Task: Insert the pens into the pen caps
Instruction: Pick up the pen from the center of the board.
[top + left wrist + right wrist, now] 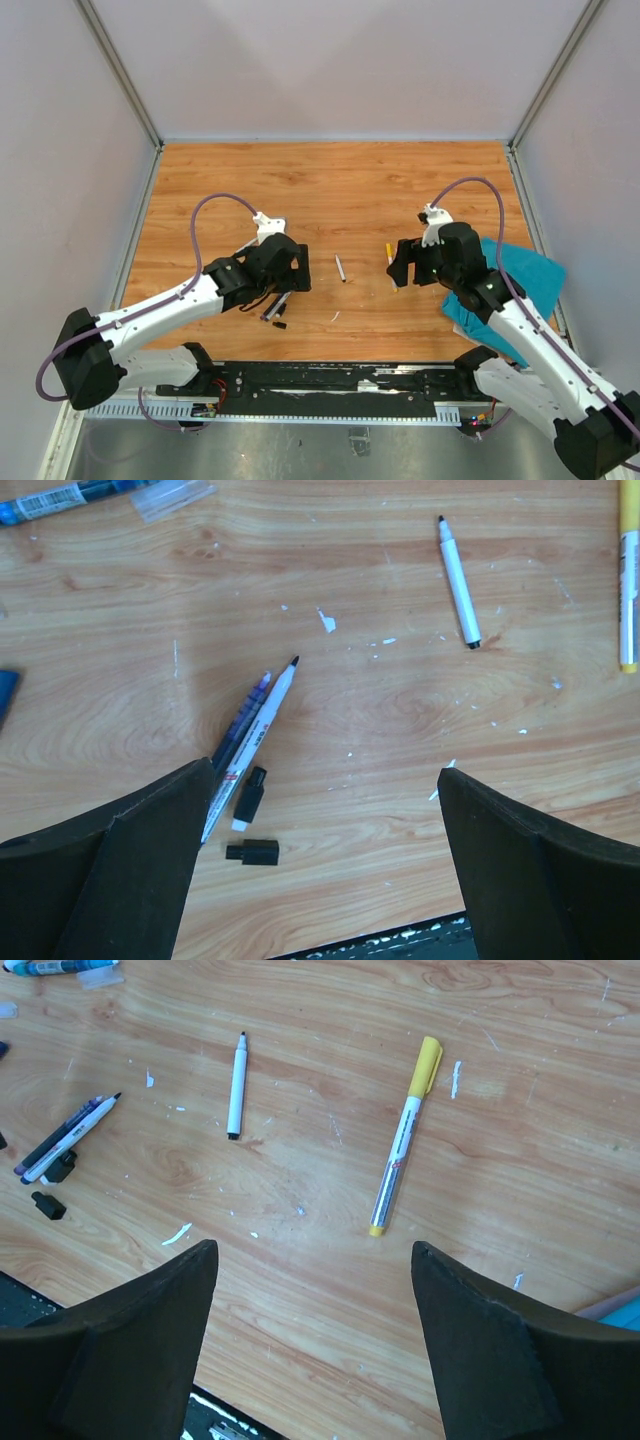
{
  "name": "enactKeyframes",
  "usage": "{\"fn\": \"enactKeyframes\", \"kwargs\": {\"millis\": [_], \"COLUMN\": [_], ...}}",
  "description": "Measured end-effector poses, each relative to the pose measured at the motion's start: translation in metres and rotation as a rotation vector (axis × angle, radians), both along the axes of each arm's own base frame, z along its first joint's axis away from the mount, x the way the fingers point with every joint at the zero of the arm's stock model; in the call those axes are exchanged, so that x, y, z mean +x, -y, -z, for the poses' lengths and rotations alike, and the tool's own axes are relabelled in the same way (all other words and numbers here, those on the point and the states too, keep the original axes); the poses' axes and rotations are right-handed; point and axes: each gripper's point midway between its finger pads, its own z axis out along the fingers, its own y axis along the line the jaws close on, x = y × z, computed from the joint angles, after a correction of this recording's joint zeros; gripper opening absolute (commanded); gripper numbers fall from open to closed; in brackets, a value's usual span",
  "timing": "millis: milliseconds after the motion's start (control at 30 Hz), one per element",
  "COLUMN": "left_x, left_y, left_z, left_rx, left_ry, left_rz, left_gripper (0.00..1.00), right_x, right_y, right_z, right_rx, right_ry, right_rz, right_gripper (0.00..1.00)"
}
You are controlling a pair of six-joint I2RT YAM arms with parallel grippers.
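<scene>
My left gripper [325, 770] hangs open and empty over the wood. Between it and the front rail lie two black pen caps [250, 792] [253, 852]. They lie beside a white pen [258, 730] and a bluish pen [240, 723] that lie side by side. Farther out lies a bare-tipped white pen [457, 580] [237, 1085] [340, 268]. My right gripper [314, 1247] [405, 262] is open with nothing between its fingers. A yellow pen [403, 1140] with a yellow cap on its far end lies just beyond it.
A teal cloth [510, 290] lies under my right arm at the table's right side. Another blue pen [60, 500] with a clear piece [170, 495] beside it lies far left. A white scrap [334, 316] lies near the front rail [330, 385].
</scene>
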Motion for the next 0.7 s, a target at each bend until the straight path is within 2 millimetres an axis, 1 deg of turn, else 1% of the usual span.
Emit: {"fn": "enactKeyframes", "kwargs": {"millis": [333, 467, 700], "left_x": [-0.005, -0.006, 0.0], "left_y": [-0.016, -0.02, -0.025], "left_z": [0.01, 0.01, 0.007], "left_rx": [0.07, 0.079, 0.097], "left_ry": [-0.001, 0.014, 0.042], "left_rz": [0.004, 0.01, -0.005], "left_gripper": [1.0, 0.99, 0.98], "right_x": [-0.024, -0.031, -0.038], "right_y": [0.01, 0.012, 0.006], "right_z": [0.005, 0.007, 0.01], "right_rx": [0.045, 0.042, 0.058], "right_ry": [0.03, 0.025, -0.005], "right_rz": [0.014, 0.003, -0.039], "right_gripper": [0.78, 0.78, 0.77]}}
